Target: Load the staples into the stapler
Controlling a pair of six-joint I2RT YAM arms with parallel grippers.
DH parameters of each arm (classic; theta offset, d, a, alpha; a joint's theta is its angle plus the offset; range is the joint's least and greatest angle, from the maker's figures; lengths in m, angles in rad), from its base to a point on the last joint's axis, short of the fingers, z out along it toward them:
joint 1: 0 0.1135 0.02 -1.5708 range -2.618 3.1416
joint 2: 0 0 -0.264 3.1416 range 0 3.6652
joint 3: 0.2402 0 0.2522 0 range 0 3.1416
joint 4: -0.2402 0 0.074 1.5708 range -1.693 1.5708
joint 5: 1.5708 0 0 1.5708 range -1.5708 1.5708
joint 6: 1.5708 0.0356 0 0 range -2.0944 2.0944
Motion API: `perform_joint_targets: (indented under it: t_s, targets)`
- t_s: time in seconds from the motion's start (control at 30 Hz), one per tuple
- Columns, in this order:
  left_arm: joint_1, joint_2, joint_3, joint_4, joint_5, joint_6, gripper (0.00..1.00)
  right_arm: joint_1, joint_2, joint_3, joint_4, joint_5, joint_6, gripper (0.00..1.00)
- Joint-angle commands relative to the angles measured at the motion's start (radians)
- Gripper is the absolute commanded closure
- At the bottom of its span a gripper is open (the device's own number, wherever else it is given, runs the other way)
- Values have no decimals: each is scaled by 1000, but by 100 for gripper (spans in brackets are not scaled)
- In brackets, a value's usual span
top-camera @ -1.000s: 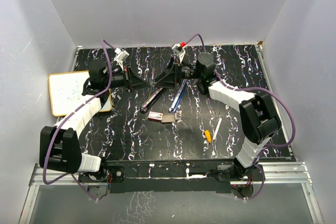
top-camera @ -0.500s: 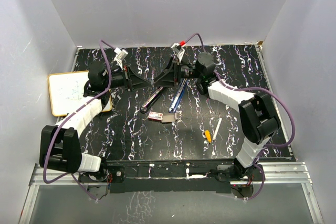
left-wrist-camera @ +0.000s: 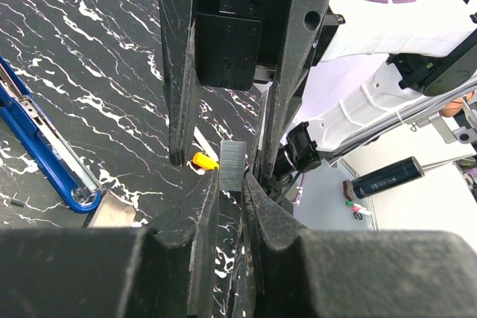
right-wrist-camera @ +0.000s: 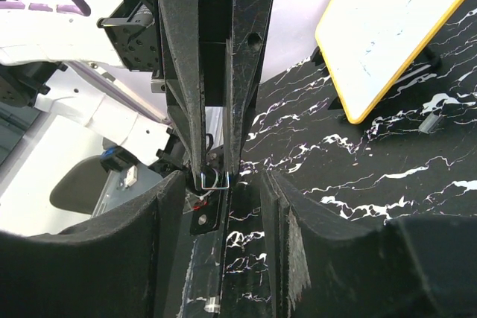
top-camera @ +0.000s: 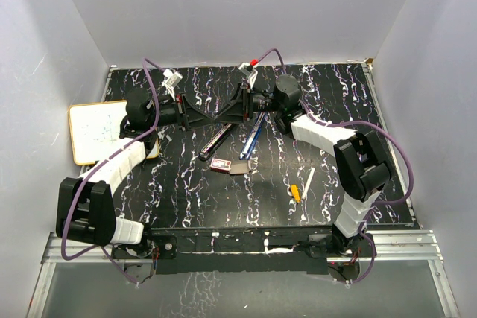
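Table glossy black marbled; fingers matt black plastic; staple strip ribbed grey metal

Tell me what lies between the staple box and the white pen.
A small yellow object lies between the staple box and the pen, seen from overhead.

Yellow-framed whiteboard lying across the nine o'clock edge of the black marbled counter. White pen beside a small yellow object flat at five o'clock, well apart.

- staplers: two – dark stapler, blue stapler
- staple box: one
- staple strip: one
- pen: one
- whiteboard: one
- arms: two – left arm, right arm
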Motion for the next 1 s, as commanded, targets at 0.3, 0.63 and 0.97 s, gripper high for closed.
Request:
perform_joint_targets:
  t_s: [0.3,0.63,0.97]
  targets:
    - [-6,-10,-19,31,22,5,100,0,-6,52,71,-4,21,59]
    - [-7,-12,-24,30,24,10,100,-3,-5,52,70,-4,22,63]
    - [-6,-16,-28,34,25,10,100,-4,-4,40,71,-2,19,68]
